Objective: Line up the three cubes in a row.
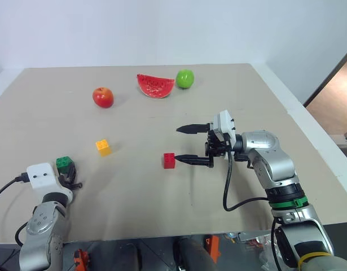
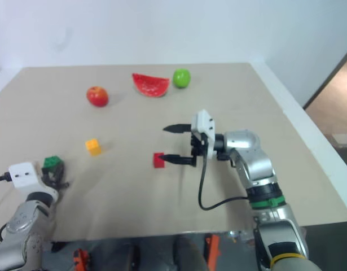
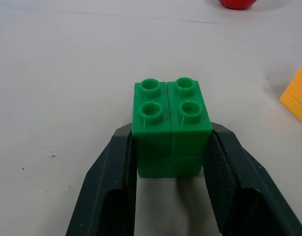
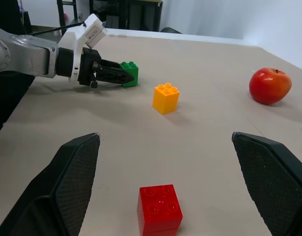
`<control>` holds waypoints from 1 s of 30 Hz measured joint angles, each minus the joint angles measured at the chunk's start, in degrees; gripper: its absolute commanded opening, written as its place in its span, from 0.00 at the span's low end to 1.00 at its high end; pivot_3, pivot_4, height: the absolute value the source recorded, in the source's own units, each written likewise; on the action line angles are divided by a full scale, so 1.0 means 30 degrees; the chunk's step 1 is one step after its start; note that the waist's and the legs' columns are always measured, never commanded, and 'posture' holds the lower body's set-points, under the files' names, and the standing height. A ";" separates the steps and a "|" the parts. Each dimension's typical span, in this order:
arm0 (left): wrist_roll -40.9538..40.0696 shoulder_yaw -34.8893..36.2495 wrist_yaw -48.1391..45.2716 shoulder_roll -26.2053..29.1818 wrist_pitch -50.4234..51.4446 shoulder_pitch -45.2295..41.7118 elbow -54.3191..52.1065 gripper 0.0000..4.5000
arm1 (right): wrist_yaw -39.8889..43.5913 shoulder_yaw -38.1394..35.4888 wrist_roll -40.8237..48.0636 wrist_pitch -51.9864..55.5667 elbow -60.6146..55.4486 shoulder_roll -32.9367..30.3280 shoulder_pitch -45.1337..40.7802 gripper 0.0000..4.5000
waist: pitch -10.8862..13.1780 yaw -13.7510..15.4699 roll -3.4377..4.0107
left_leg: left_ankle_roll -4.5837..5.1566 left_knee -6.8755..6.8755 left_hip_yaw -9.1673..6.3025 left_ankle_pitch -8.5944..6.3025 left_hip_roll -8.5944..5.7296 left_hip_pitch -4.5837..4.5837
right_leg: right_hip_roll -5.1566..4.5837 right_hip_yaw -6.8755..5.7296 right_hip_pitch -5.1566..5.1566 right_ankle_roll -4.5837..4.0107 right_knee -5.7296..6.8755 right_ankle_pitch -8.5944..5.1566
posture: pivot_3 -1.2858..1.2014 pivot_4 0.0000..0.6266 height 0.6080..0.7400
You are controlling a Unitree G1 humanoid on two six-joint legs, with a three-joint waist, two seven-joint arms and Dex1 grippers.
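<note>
Cubes look light, rigid and slick-sided: left tool (image 3: 173,182) clamps green cube (image 3: 171,129) by flat side walls near the tabletop's (image 1: 162,197) left edge, while right tool (image 1: 185,144) gapes wide beside red cube (image 1: 169,160).

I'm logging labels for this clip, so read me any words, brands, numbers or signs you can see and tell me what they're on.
None: no readable text on the green cube, red cube, yellow-orange cube, the fruits or the table.
</note>
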 measured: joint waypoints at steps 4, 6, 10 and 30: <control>0.0174 -0.2290 -0.3105 0.1887 -0.0690 0.1987 -0.2230 0.29 | -0.0020 -0.0007 0.0026 0.0046 -0.0150 -0.0254 0.0005 1.00 | 0.0001 0.0034 0.0003 | -0.0010 -0.0006 0.0007 -0.0005 -0.0007 -0.0002 | -0.0020 -0.0003 -0.0007 -0.0010 0.0000 -0.0018 | 0.52 0.24 1.00; 0.0001 -0.3184 -0.5599 0.3720 -0.1244 0.2191 -0.2455 0.29 | -0.0038 -0.0008 0.0085 0.0194 -0.0663 -0.0424 0.0030 1.00 | 0.0003 0.0057 0.0005 | -0.0009 -0.0006 -0.0009 -0.0004 -0.0004 0.0002 | -0.0011 -0.0032 -0.0009 -0.0051 0.0005 -0.0039 | 0.52 0.24 1.00; -0.0665 -0.3297 -0.8436 0.5360 -0.1723 0.0981 -0.1608 0.29 | -0.0135 -0.0122 0.0110 0.0396 -0.1019 -0.0776 0.0233 1.00 | 0.0004 0.0036 0.0007 | -0.0007 -0.0006 -0.0003 -0.0003 0.0008 0.0018 | 0.0010 -0.0026 -0.0009 -0.0107 0.0012 -0.0065 | 0.52 0.24 1.00; -0.0626 -0.8035 -2.3199 0.7829 -0.7630 -1.1797 1.2512 0.29 | -0.0695 0.0035 0.0013 0.0501 -0.1089 -0.0875 -0.0082 1.00 | 0.0004 0.0039 0.0008 | 0.0001 0.0002 0.0034 -0.0009 0.0021 -0.0250 | 0.0040 0.0014 -0.0273 -0.0048 0.0025 -0.0028 | 0.52 0.24 1.00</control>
